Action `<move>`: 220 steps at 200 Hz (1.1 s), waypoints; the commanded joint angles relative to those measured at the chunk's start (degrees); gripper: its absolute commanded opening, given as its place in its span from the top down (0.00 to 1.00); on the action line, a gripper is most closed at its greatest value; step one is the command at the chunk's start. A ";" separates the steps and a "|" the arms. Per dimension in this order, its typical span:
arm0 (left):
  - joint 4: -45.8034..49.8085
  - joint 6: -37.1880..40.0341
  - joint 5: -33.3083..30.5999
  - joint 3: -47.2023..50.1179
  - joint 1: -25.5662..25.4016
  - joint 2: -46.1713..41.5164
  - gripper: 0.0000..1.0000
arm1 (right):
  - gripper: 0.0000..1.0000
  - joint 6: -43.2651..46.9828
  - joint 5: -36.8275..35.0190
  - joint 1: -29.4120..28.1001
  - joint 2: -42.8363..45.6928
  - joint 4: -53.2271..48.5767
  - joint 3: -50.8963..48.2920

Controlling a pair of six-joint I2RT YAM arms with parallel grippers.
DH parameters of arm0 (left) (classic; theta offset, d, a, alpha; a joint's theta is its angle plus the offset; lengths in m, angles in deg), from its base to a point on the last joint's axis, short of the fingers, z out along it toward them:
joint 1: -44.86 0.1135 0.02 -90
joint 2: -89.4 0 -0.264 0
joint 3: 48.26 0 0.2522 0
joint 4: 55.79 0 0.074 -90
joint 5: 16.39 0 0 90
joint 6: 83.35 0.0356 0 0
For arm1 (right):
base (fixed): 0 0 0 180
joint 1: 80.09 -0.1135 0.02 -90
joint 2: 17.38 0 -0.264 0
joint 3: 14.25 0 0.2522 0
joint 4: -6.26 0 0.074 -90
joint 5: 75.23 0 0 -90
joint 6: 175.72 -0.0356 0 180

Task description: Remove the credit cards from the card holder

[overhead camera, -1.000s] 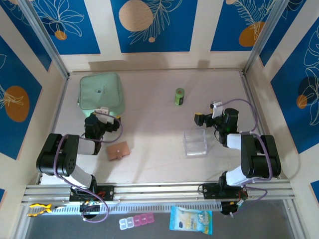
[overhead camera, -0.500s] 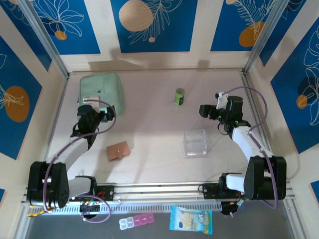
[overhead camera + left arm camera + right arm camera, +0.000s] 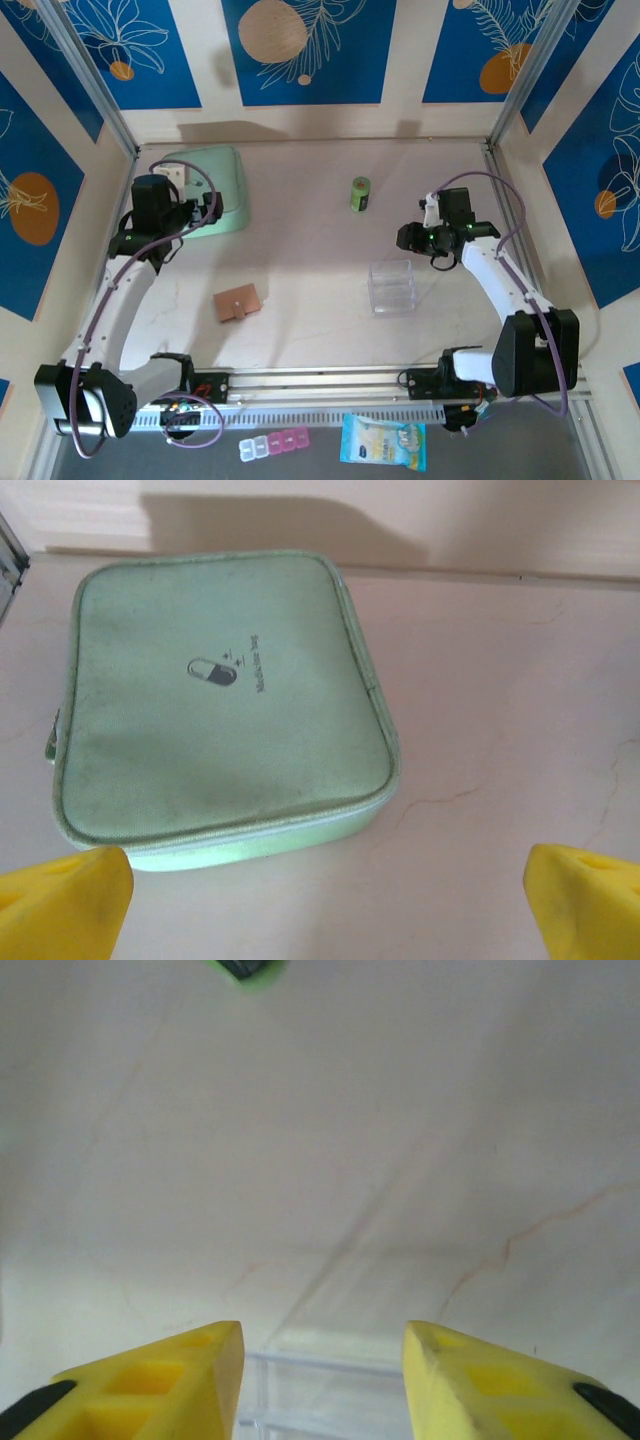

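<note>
The card holder (image 3: 237, 302) lies shut on the table's near left, tan side up. The credit cards are hidden. My left gripper (image 3: 193, 210) hovers well behind the holder, at the near edge of a mint-green zip case (image 3: 205, 185). In the left wrist view the left gripper (image 3: 325, 872) is open wide with bare table between its yellow fingertips (image 3: 75, 895). My right gripper (image 3: 410, 238) hangs just behind a clear plastic box (image 3: 392, 287), far right of the holder. In the right wrist view the right gripper (image 3: 322, 1338) has its jaws partly apart with nothing between them.
The mint case (image 3: 220, 700) has a pill logo on top. The clear box (image 3: 330, 1390) sits just below the right fingers. A small green cylinder (image 3: 360, 193) stands at the back middle. A pill organiser (image 3: 273, 443) and a blue snack packet (image 3: 383, 442) lie below the rail.
The left arm has risen well up by the near edge of the mint case. The right gripper has drifted slightly toward the near side and its jaws have narrowed.
</note>
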 commanded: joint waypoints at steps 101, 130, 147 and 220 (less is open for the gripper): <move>6.31 0.03 1.02 1.04 0.92 1.41 0.00 | 0.72 -3.28 -7.42 -2.79 -4.86 -9.46 -0.49; 6.16 0.19 1.19 1.14 0.94 1.24 0.00 | 0.73 -3.40 -9.04 -3.08 -5.26 -9.40 -0.79; 6.21 0.06 1.20 1.13 0.93 1.29 0.00 | 0.74 -3.06 -9.23 -3.17 -5.84 -9.28 -0.86; 6.26 0.32 1.28 1.51 0.93 0.85 0.00 | 0.79 -3.16 -9.03 -4.91 -8.38 -8.83 -0.85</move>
